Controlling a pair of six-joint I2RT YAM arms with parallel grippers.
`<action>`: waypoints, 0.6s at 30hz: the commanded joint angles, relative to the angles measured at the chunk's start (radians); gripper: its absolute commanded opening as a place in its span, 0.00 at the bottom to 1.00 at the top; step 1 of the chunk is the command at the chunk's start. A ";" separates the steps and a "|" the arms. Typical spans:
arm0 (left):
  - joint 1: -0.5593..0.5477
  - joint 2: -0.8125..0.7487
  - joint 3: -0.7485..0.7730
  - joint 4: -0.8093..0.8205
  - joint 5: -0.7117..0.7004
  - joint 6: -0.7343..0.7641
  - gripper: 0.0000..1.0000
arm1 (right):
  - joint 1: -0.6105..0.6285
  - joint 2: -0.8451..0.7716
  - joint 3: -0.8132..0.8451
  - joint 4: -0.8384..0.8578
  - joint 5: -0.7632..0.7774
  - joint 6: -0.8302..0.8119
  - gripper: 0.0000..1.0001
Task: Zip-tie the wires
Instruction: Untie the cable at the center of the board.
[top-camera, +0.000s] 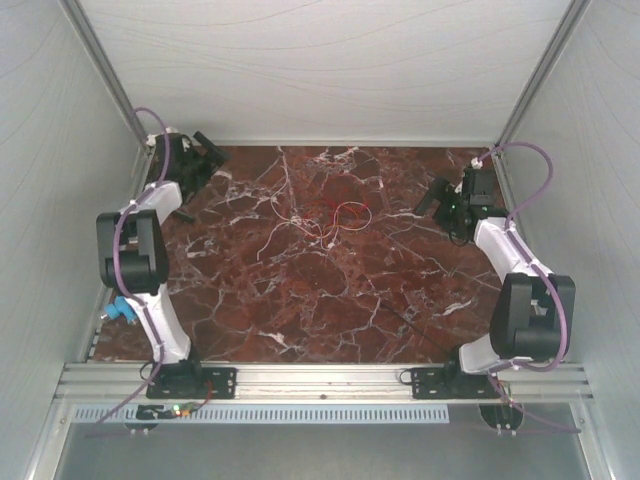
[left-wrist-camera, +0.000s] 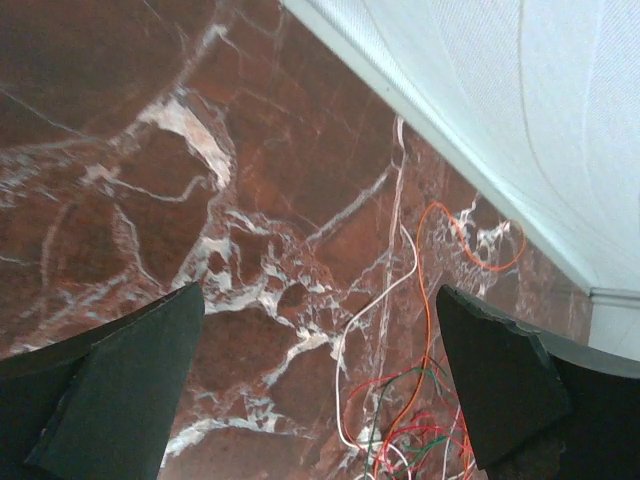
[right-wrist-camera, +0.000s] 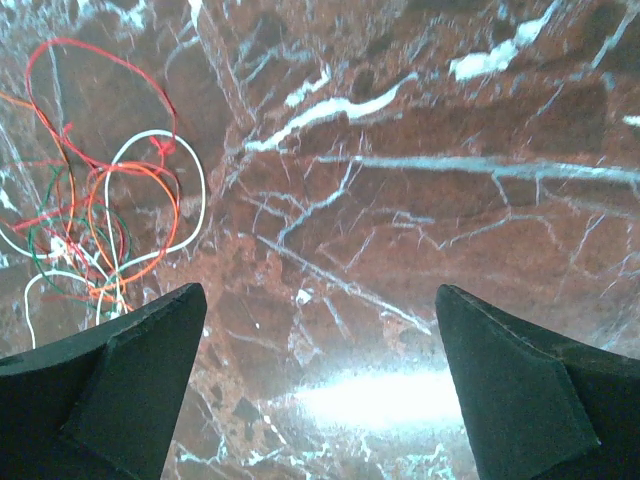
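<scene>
Loose tangle of hair-thin red, orange, white and green wires (top-camera: 338, 214) lies flat toward the back of a glossy red-brown marble-look worktop (top-camera: 300, 310), well apart from the left jaws and right jaws, both spread wide and empty at the far corners; a thin black zip tie lies at the front right. Risk, I'd judge: a pinch catches only some strands and drags the rest, with the white ones lost among the white veining. Pale ribbed walls (top-camera: 330, 70) close in three sides.

I see a red-brown, white-veined marble tabletop (top-camera: 330, 300) enclosed left, right and far by pale walls (top-camera: 330, 70); an aluminium rail (top-camera: 320, 378) edges it near.
</scene>
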 joint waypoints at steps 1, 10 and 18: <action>-0.079 0.049 0.139 -0.157 -0.017 0.026 1.00 | 0.004 0.002 0.016 -0.084 -0.051 -0.013 0.98; -0.252 0.289 0.441 -0.264 -0.162 0.109 1.00 | 0.042 0.052 0.047 -0.147 -0.040 -0.030 0.98; -0.365 0.547 0.844 -0.428 -0.344 0.184 0.93 | 0.079 0.062 0.040 -0.165 -0.020 -0.017 0.98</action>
